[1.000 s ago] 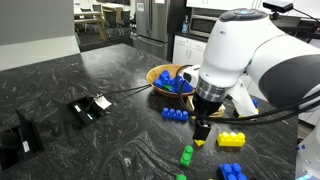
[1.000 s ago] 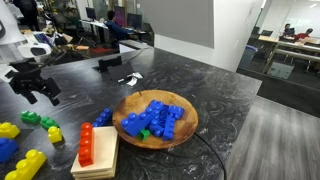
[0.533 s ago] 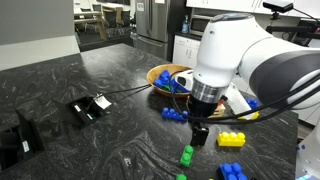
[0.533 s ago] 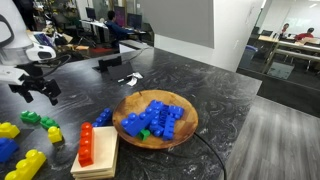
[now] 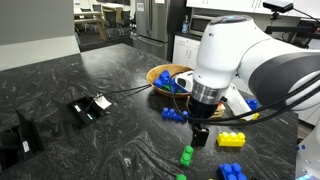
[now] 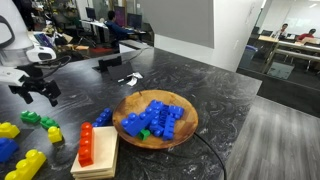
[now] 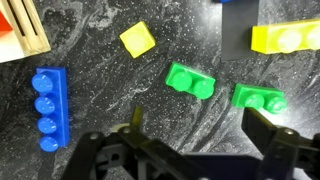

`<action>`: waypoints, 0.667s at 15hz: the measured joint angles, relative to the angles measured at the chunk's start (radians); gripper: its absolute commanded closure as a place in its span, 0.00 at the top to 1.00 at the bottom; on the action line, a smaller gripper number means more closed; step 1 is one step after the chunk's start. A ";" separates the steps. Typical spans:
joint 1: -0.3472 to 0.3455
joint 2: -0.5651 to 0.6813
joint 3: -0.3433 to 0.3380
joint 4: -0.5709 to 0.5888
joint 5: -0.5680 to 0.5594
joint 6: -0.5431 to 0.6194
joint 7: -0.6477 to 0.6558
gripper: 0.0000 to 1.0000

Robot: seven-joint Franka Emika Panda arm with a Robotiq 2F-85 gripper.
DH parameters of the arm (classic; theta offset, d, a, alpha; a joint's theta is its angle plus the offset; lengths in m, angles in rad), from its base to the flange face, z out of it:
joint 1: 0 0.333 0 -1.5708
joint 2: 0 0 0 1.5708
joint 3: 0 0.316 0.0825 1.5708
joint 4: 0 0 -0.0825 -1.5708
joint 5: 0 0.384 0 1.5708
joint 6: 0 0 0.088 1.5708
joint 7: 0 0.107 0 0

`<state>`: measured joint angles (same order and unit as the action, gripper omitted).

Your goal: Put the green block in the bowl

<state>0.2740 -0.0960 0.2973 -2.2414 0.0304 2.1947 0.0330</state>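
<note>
The green block (image 7: 190, 80) lies flat on the dark counter, just ahead of my open jaws and roughly centred between them. It also shows in an exterior view (image 5: 186, 155), just below the gripper (image 5: 200, 133). My gripper (image 7: 195, 125) is open and empty and hovers above the counter; it also shows in an exterior view (image 6: 30, 88). A second small green piece (image 7: 259, 97) lies close to the right finger (image 7: 265, 130). The tan bowl (image 6: 186, 108) holds several blue bricks and stands well away from the gripper; it shows in both exterior views (image 5: 156, 72).
A small yellow piece (image 7: 137, 40), a yellow brick (image 7: 290, 38) and a blue brick (image 7: 48, 105) lie round the green block. A wooden block topped with red (image 6: 88, 148) sits beside the bowl. Black devices (image 5: 90, 106) and a cable lie further off.
The arm shifted slightly between one second and half a second ago, bringing the gripper a little lower over the bricks. Since then nothing has visibly moved.
</note>
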 measured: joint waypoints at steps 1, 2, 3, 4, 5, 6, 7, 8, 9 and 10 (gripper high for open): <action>0.000 0.002 -0.001 -0.002 0.001 -0.005 0.003 1.00; 0.000 0.005 -0.002 -0.002 0.012 -0.025 0.020 1.00; 0.000 0.010 -0.002 -0.002 0.033 -0.041 0.035 1.00; 0.000 0.016 -0.002 -0.001 0.056 -0.053 0.060 1.00; 0.001 0.027 -0.002 0.003 0.075 -0.066 0.098 1.00; 0.002 0.042 -0.001 0.009 0.084 -0.078 0.144 1.00; 0.003 0.060 0.001 0.017 0.087 -0.084 0.199 1.00; 0.004 0.077 0.004 0.024 0.088 -0.085 0.254 1.00; 0.006 0.093 0.005 0.032 0.088 -0.086 0.291 1.00; 0.007 0.102 0.005 0.039 0.088 -0.087 0.309 1.00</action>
<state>0.2815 0.0064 0.3027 -2.2029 0.1186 2.1082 0.3422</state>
